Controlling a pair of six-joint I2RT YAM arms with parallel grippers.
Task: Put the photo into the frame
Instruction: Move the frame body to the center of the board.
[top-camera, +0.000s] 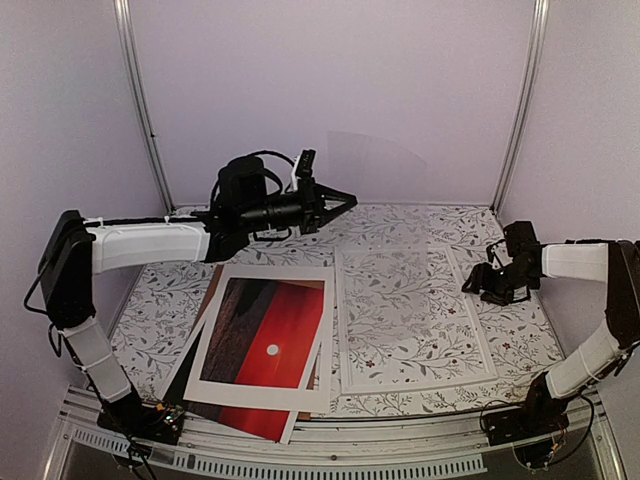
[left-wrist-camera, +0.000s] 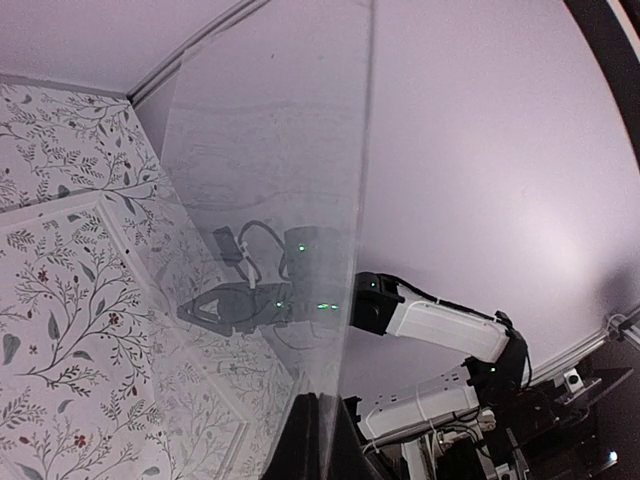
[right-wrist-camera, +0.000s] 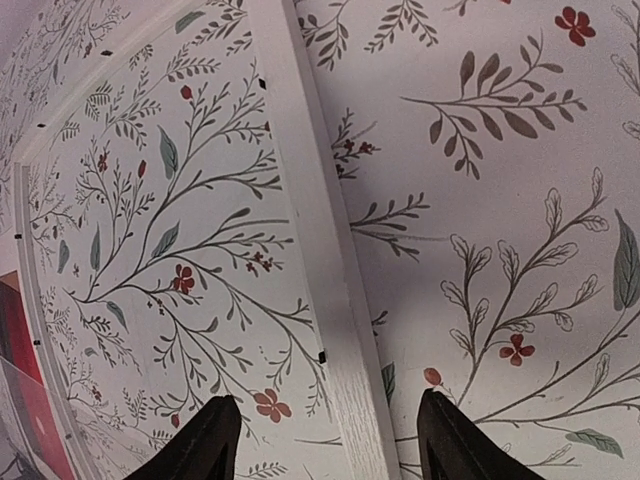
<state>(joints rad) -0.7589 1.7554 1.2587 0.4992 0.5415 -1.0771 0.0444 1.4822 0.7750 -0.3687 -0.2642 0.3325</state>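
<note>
The photo (top-camera: 275, 335), a red sunset print with a small white sun, lies flat at the front left under a white window mat (top-camera: 214, 350); its red lower edge sticks out below the mat. To its right the thin white frame (top-camera: 339, 320) lies flat on the patterned cloth. My left gripper (top-camera: 340, 200) is raised over the back of the table, shut on an edge of a clear pane (left-wrist-camera: 270, 190) that hangs upright. My right gripper (right-wrist-camera: 330, 445) is open just above the frame's right rail (right-wrist-camera: 320, 250), one finger on each side of it.
A brown backing board (top-camera: 212, 292) peeks out from under the mat's left side. Metal posts (top-camera: 140, 100) and pale walls close in the back and sides. The floral cloth (top-camera: 520, 340) covers the table.
</note>
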